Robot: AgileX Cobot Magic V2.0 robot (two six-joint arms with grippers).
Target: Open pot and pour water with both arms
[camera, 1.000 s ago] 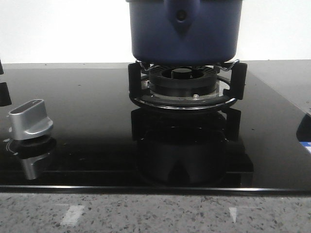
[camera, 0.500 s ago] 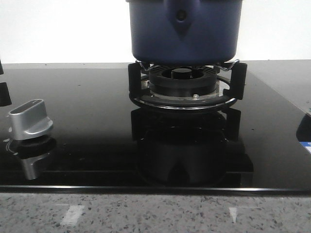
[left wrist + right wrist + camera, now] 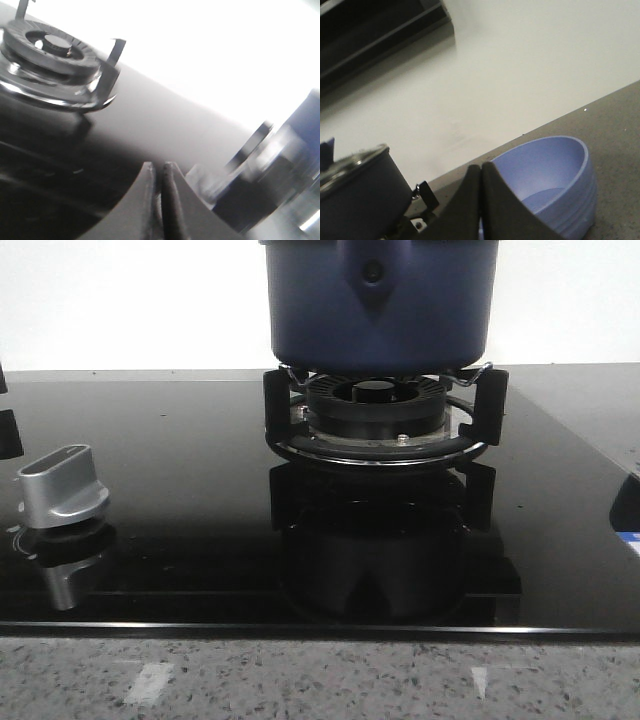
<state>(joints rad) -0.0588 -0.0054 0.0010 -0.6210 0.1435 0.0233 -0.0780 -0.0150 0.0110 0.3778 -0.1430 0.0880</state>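
The dark-blue pot [image 3: 380, 310] stands on the gas burner [image 3: 378, 415] at the back middle of the black glass hob, its pointed handle mount with the rivet hole facing me. Its top is cut off by the front view's edge. Neither gripper shows in the front view. My left gripper [image 3: 161, 167] is shut and empty, low over the hob, with the pot [image 3: 305, 130] blurred off to one side. My right gripper [image 3: 481, 167] is shut and empty, between the pot [image 3: 355, 200] and a light-blue bowl [image 3: 555, 175].
A silver knob [image 3: 62, 485] sits on the hob [image 3: 180, 540] at the front left. A second burner [image 3: 50, 50] with pot supports shows in the left wrist view. A speckled stone counter [image 3: 320, 680] runs along the front edge. A white wall stands behind.
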